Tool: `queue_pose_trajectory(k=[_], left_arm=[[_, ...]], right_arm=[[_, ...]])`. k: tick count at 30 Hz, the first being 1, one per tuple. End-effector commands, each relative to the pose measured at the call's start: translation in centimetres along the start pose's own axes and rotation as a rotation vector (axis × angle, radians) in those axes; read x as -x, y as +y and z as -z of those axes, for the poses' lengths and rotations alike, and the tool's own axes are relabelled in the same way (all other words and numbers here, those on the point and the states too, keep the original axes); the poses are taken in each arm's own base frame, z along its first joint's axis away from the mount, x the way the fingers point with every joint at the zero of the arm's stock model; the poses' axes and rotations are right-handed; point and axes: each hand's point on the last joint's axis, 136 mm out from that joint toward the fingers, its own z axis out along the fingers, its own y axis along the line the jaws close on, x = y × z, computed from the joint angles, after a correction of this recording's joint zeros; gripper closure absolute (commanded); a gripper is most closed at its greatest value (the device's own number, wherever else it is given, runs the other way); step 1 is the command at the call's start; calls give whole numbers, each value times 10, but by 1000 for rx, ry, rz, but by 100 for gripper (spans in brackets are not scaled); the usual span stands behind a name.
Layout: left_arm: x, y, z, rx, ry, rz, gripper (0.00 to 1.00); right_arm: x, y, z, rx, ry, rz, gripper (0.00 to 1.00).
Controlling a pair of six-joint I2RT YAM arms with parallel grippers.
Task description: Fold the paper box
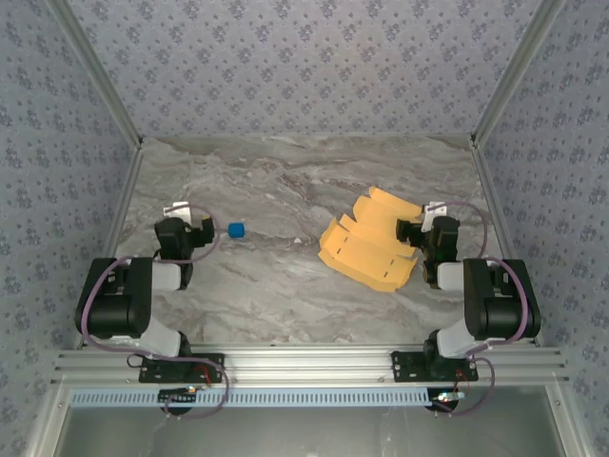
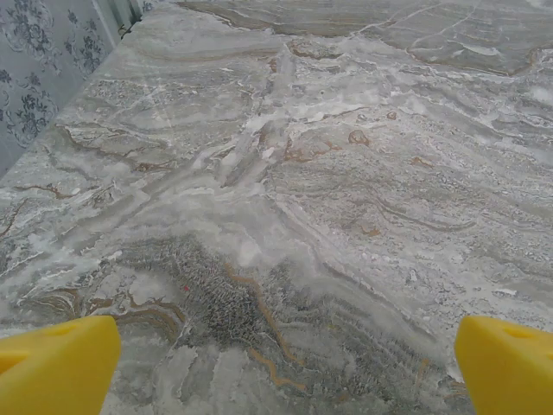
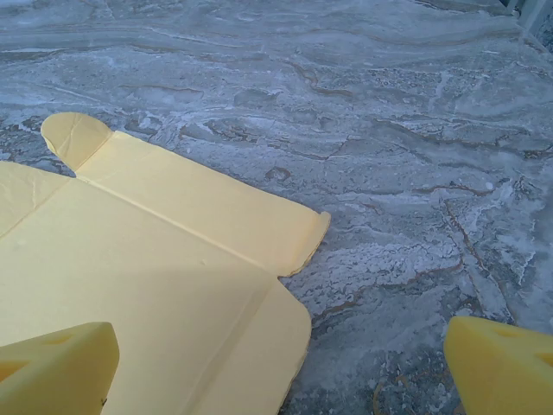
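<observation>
The paper box (image 1: 369, 240) is a yellow-orange die-cut sheet lying unfolded on the marble table, right of centre, its notched flaps spread out. In the right wrist view the paper box (image 3: 164, 259) lies flat under the left half of the frame, with rounded flap corners. My right gripper (image 1: 411, 231) hovers at the sheet's right edge, open; its yellow fingertips (image 3: 60, 367) stand far apart with nothing between them. My left gripper (image 1: 205, 231) rests at the left of the table, open over bare marble, its fingertips (image 2: 56, 367) wide apart.
A tiny blue object (image 1: 236, 229) lies just right of the left gripper. The marble table (image 1: 285, 181) is fenced by patterned walls (image 1: 285, 57) at the back and sides. A metal rail (image 1: 304, 367) runs along the near edge.
</observation>
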Motion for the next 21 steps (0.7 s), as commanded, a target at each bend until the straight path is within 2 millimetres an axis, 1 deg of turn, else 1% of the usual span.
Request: queue_pose_trajectory(k=[1, 21], left_arm=[[14, 4, -3, 17, -44, 25, 1], [15, 4, -3, 15, -44, 27, 1]], right_arm=[[11, -1, -4, 0, -28, 15, 1], [11, -2, -4, 6, -28, 7, 1]])
